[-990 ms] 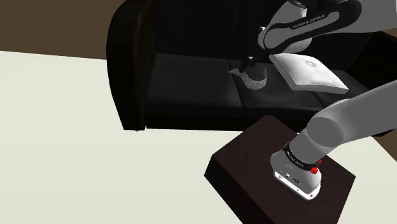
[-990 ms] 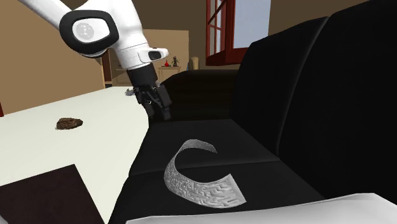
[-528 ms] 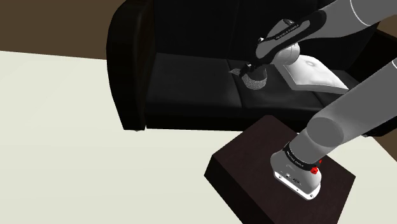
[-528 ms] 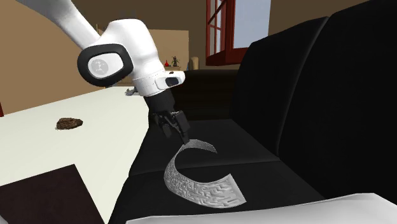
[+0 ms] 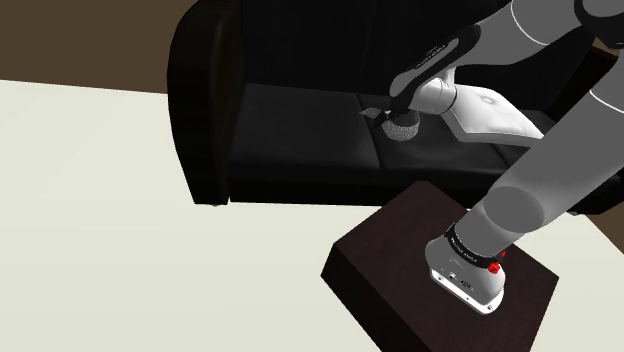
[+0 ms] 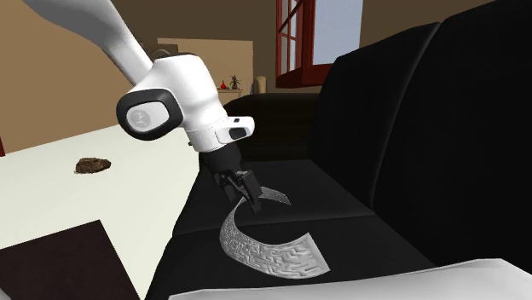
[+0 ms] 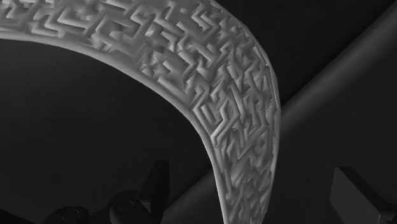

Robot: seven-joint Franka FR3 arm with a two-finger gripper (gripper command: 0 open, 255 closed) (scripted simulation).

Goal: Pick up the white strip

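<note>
**Shoulder view.** Arm stretched from the stand point(image 5: 440, 270) over a black sofa point(image 5: 290, 110). Gripper point(image 5: 384, 110) is low over the seat, right at the strip point(image 5: 402, 127). Strip lies on the seat, just beside a white cushion point(image 5: 490, 112). Fingers can't be read from here.

**Second exterior view.** Strip point(image 6: 271, 247) rests on the sofa seat. It stands on its long edge, bent into an open C. Gripper point(image 6: 247, 194) is down at the strip's far end, tips seemingly either side of it. Nothing is lifted: the strip sits on the seat.

**Wrist view.** Fingers point(image 7: 159, 181) stand apart with the strip point(image 7: 235, 95) running between them. As far as I can see it touches neither, so it is not clamped.

**Progress, my reading.** The approach looks finished, with the gripper placed around the far end. Closing on the strip and lifting it off the sofa are both left to do.

**Strip's look.** Pale grey-white band, thin and bent like a ribbon. The whole face is embossed with a maze-like relief of short angular ridges. It looks broader toward the end nearer the second exterior camera.
</note>
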